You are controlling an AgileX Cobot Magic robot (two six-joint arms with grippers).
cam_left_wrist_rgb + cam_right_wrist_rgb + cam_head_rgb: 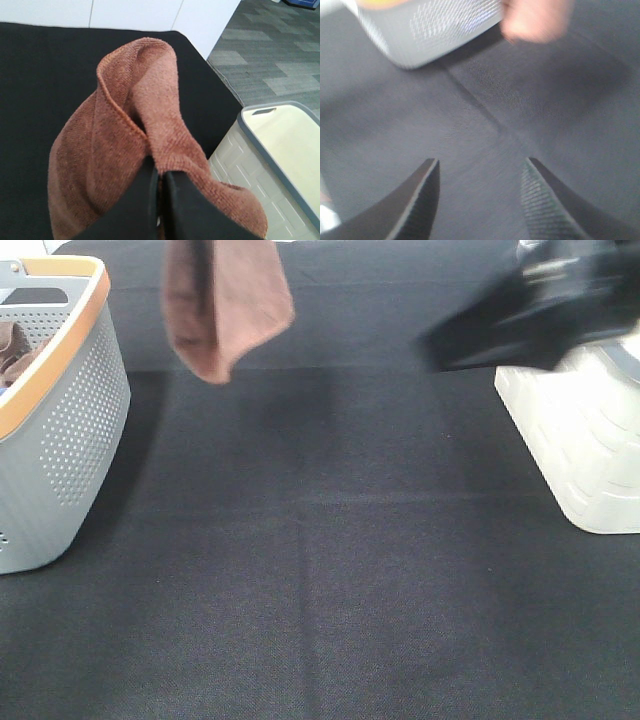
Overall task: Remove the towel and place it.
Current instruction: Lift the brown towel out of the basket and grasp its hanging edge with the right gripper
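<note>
We note a rust-brown terry towel (225, 305) hanging in the air over the black cloth-covered counter (320, 570), high in the exterior view. It is clear of the surface, with a faint shadow beneath it. It hangs between the two containers, nearer the one on the left.

Left wrist view: the left pincer (161, 200) has its two black fingers pressed together on a fold of the towel (140, 140), pinching it. The cloth bunches up and loops over above the grip. In the exterior view the left pincer itself is out of frame.

At the left edge of the counter stands a grey perforated plastic basket with an orange rim (60, 430). Some brownish cloth (15, 350) shows inside it, though we cannot tell what it is.

At the right stands a cream-white plastic bin with a brick-pattern wall (580, 430). From the left wrist we see its grey rim and pale inside (280, 145).

The right arm (530, 310) shows as a dark, blurred shape above the white bin.

Right wrist view, blurred: the right pincer (480, 195) has its fingers spread with nothing between them, over bare black counter. The grey basket (435, 25) and a pinkish smear of towel (535, 20) lie beyond, well apart from it.
</note>
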